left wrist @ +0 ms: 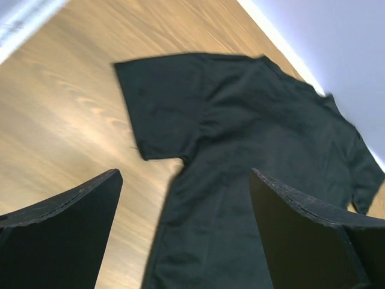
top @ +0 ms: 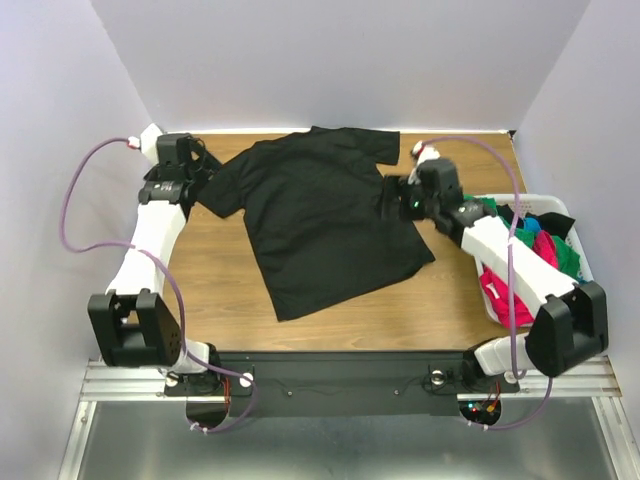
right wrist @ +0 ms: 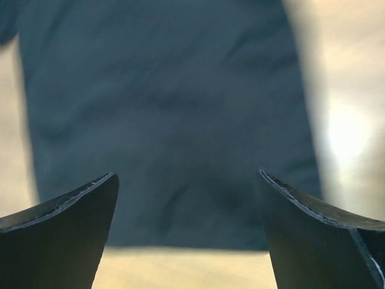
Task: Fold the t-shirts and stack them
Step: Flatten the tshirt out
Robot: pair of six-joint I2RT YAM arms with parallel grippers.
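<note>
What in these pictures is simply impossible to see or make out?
- Top view: the right arm lies across the basket, so the shirts in the basket cannot be counted.
- Right wrist view: blurred throughout, so which part of the black t-shirt shows is unclear.
- Left wrist view: the shirt's hem runs off the bottom edge, behind the left gripper.

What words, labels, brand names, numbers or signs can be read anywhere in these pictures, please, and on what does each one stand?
None can be read.
The black t-shirt spread on the table is plain, with no print or tag showing.
The white basket and the coloured shirts in it show no lettering.
The right wrist view is blurred, but shows only plain dark cloth.
</note>
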